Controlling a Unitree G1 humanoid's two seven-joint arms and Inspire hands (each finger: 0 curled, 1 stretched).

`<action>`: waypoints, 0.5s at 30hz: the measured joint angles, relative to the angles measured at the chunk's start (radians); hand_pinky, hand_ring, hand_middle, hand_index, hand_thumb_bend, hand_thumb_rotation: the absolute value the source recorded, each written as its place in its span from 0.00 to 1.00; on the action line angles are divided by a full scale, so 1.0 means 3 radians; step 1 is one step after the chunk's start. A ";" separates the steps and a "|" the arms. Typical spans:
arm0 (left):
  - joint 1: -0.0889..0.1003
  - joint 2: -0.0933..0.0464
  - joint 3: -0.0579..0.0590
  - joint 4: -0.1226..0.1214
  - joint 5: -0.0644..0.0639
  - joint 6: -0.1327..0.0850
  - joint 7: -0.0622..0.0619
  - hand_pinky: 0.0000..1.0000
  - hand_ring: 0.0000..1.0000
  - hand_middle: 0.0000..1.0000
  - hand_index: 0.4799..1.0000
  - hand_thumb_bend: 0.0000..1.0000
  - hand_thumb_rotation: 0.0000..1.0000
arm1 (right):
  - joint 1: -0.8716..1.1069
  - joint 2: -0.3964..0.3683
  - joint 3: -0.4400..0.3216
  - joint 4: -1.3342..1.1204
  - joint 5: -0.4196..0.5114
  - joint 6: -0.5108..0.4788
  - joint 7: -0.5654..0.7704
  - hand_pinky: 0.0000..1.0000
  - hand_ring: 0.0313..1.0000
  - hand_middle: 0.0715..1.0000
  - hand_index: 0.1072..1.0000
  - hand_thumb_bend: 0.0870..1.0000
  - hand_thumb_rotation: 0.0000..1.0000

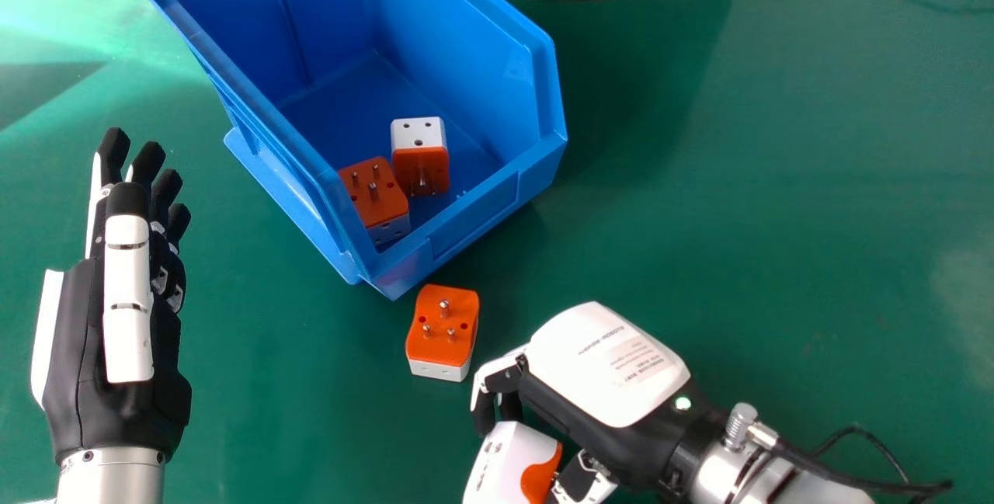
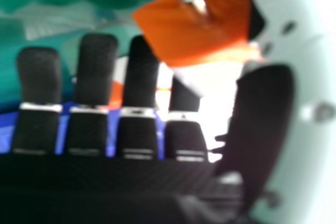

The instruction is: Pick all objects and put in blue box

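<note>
"Plug adapter point(image 1: 501, 461), grasped in right robot hand point(image 1: 606, 368)."
"Left robot hand point(image 1: 116, 407)?"
"Fingers straight. Blue box point(image 1: 475, 218) near table's point(image 1: 776, 178) far edge, two adapters point(image 1: 420, 166) inside; loose adapter point(image 1: 441, 333) by box's near corner."

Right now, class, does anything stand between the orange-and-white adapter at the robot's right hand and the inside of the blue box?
Yes. Between the right hand's adapter and the blue box, a loose adapter lies just outside the near corner. The box's near wall also stands in the way.
</note>
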 measured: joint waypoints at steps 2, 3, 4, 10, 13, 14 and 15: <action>0.0004 0.0000 0.0000 0.0000 0.0000 0.0000 -0.0002 1.00 0.98 0.98 1.00 0.46 0.92 | -0.0001 0.0000 0.0000 -0.0032 0.0000 0.0028 0.0045 0.25 0.36 0.40 0.48 0.46 0.00; 0.0007 0.0000 0.0000 0.0000 0.0000 0.0000 -0.0002 1.00 0.98 0.98 1.00 0.46 0.92 | -0.0001 0.0000 0.0000 -0.0041 0.0000 0.0039 0.0058 0.25 0.36 0.40 0.48 0.46 0.00; 0.0010 0.0000 0.0000 0.0000 0.0000 0.0000 -0.0002 1.00 0.98 0.98 1.00 0.46 0.92 | 0.0000 -0.0001 0.0000 -0.0047 0.0000 0.0050 0.0064 0.25 0.36 0.40 0.48 0.46 0.00; 0.0020 -0.0001 0.0000 -0.0002 0.0000 0.0000 0.0000 1.00 0.98 0.98 1.00 0.45 0.93 | 0.0005 -0.0004 -0.0008 -0.0099 0.0041 0.0119 0.0139 0.23 0.35 0.41 0.49 0.45 0.00; 0.0021 -0.0001 0.0000 -0.0002 0.0000 0.0000 0.0003 1.00 0.98 0.98 1.00 0.46 0.93 | 0.0029 -0.0017 -0.0027 -0.0145 0.0059 0.0157 0.0190 0.23 0.35 0.41 0.49 0.45 0.00; 0.0021 -0.0001 -0.0001 -0.0002 0.0001 0.0000 0.0003 1.00 0.98 0.98 1.00 0.46 0.93 | 0.0040 -0.0022 -0.0036 -0.0162 0.0067 0.0167 0.0205 0.23 0.35 0.41 0.49 0.45 0.00; 0.0022 -0.0001 -0.0001 -0.0002 0.0003 0.0000 0.0004 1.00 0.98 0.98 1.00 0.46 0.93 | 0.0054 -0.0026 -0.0048 -0.0183 0.0079 0.0179 0.0227 0.23 0.35 0.41 0.49 0.45 0.00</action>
